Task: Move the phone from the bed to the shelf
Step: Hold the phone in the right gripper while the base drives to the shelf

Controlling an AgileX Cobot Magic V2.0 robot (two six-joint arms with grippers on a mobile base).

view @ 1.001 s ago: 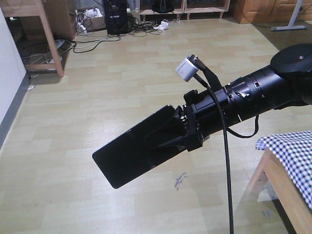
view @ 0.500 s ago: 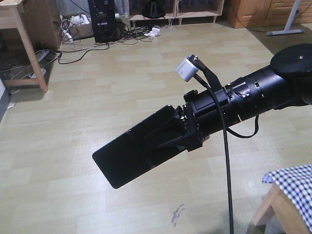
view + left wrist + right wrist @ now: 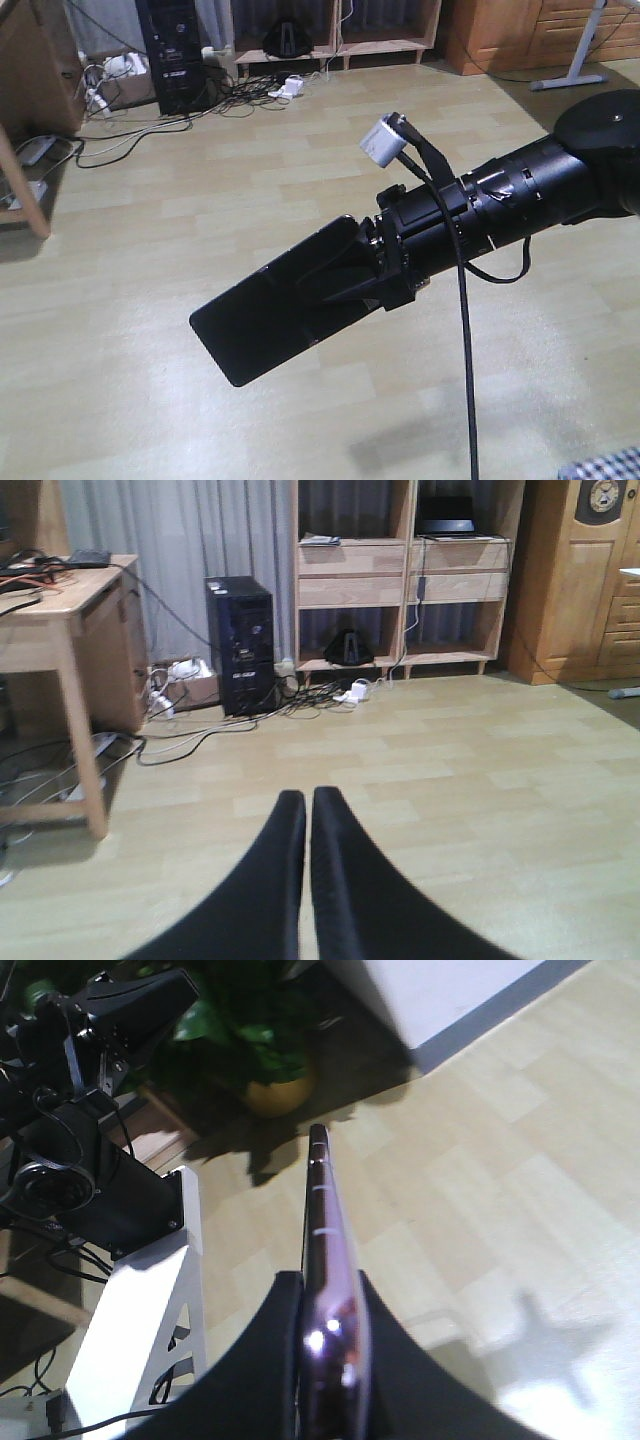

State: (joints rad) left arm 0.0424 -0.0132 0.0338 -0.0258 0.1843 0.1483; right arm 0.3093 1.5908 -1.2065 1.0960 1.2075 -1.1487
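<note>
Progress: the pickup looks done. The phone [image 3: 262, 328] is off the bed [image 3: 610, 468] and up in the air over the floor [image 3: 150, 250], clamped in the right tool [image 3: 318, 283]. Only a corner of the gingham cover shows, well behind and below that tool's wrist.

Left to do, by the look of it: carry to the shelf [image 3: 410, 580], set the phone in a compartment, release. The shelf stands at the far wall, well ahead of the left tool [image 3: 305, 815], with open floor between. A computer tower [image 3: 240, 645] and tangled cables [image 3: 300, 695] sit ahead-left of that tool, by the shelf's foot. Judged mid-task, transport phase.

Pose: the right arm is stretched across to the left, near level, dipping slightly toward its tool. The phone runs in line with the arm, most of its length sticking out past the fingertips, broad black face turned up.

In the right wrist view the phone [image 3: 320, 1220] is edge-on with its pinkish edge showing. It is squeezed between the two fingers [image 3: 270, 1360], jaws closed down to the slab's thickness. The grip sits at the near end only, so the long overhang could likely pivot if it bumps a shelf board.

Left tool: fingers pressed together with only a thin slit between, holding nothing. It points roughly level toward the shelf.
</note>
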